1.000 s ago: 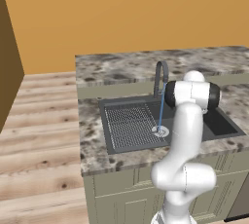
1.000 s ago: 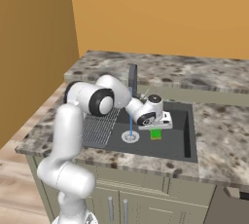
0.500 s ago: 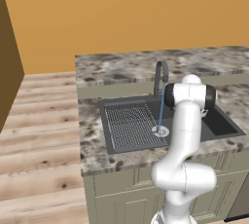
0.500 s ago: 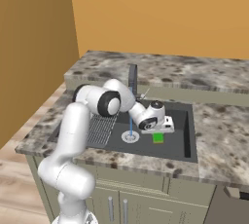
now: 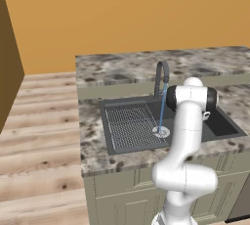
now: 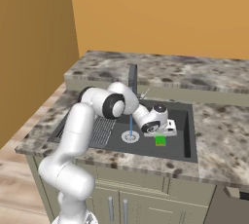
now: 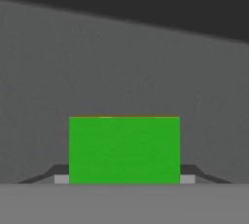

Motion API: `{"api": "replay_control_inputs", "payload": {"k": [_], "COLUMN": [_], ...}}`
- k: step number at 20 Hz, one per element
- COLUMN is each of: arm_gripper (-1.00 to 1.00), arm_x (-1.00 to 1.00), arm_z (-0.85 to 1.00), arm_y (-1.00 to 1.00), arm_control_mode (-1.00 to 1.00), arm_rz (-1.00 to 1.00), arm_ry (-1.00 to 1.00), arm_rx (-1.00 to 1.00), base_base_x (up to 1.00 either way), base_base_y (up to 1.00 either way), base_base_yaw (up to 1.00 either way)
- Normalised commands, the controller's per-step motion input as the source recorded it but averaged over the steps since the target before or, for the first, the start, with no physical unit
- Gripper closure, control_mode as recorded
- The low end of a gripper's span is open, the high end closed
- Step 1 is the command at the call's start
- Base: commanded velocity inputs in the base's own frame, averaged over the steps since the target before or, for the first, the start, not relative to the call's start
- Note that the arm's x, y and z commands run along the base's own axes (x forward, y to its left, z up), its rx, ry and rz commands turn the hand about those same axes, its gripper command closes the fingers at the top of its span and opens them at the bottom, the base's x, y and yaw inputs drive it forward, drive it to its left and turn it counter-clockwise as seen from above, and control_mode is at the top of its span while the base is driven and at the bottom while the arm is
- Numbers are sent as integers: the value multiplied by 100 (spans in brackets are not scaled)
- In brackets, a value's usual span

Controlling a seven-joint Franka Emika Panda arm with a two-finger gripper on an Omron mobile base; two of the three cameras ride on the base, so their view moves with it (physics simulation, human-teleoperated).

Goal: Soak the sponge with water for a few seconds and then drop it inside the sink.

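sponge point(image 7: 124, 150) green block, clamped between closed jaws of gripper point(image 7: 124, 180), low inside sink point(image 6: 189, 135) | water point(image 6: 131, 124) stream off to one side, apart | likely light, soft, slick once wet; hold by flat sides | hand view shows the grip; right base view shows the stream, contact probably none

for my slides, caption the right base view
Gripper holds green sponge low in the sink, beside the water.

In the hand view the green sponge point(image 7: 124, 150) covers the pincer's fingertips, low at centre. In the left base view the arm hides the middle of the sink point(image 5: 222, 126), right of centre. The countertop point(image 6: 221, 142) runs off the right edge of the right base view.
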Motion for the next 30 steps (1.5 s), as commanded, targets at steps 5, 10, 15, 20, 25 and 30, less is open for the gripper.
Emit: {"api": "replay_control_inputs", "payload": {"k": [5,10,15,20,25,30], "arm_gripper": [100,100,-100,-100,-100,-100], "arm_x": [0,0,0,0,0,-1], "arm_z": [-29,-6,0,0,0,6], "arm_y": [0,0,0,0,0,-4], "arm_control_mode": [-100,-100,-100,-100,-100,-100], "arm_rz": [-3,0,0,0,0,0], "arm_ry": [0,0,0,0,0,0], "arm_rx": [0,0,0,0,0,0], "base_base_x": [0,0,0,0,0,0], "base_base_y": [0,0,0,0,0,0], "base_base_yaw": [0,0,0,0,0,0]}}
